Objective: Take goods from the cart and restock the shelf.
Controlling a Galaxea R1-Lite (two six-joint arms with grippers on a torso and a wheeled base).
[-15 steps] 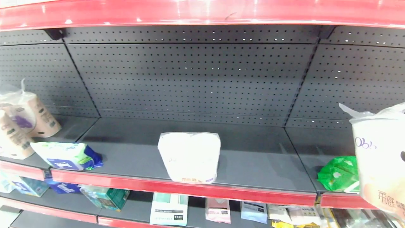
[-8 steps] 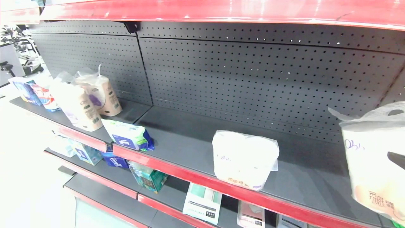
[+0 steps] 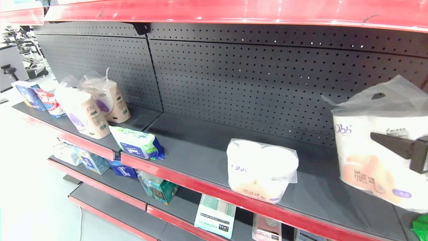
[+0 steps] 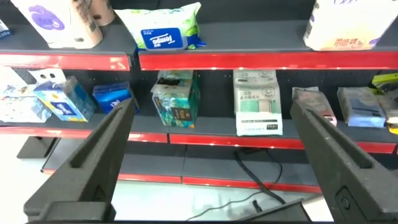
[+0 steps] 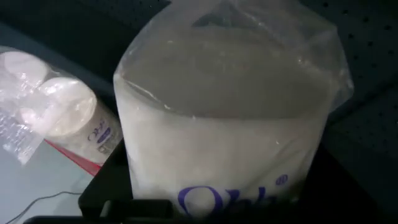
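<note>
My right gripper (image 3: 384, 150) is shut on a large pack of toilet rolls (image 3: 371, 157) in clear plastic, one dark finger (image 3: 394, 146) pressed on its front. The pack hangs over the right part of the dark shelf board (image 3: 200, 147); whether it touches the board I cannot tell. In the right wrist view the same pack (image 5: 230, 124) is close up between the jaws. A smaller pack of rolls (image 3: 262, 170) stands at the shelf's red front edge, mid-shelf. My left gripper (image 4: 211, 168) is open and low, facing the lower shelves.
Two tall roll packs (image 3: 83, 110) and a wet-wipes pack (image 3: 138, 144) occupy the shelf's left part. A green pack (image 3: 421, 227) lies at the far right. Lower shelves hold boxed goods (image 4: 177, 96). Bare board lies between the wipes and the smaller pack.
The head view has swung left. The held pack has come further in over the shelf, toward the smaller pack.
</note>
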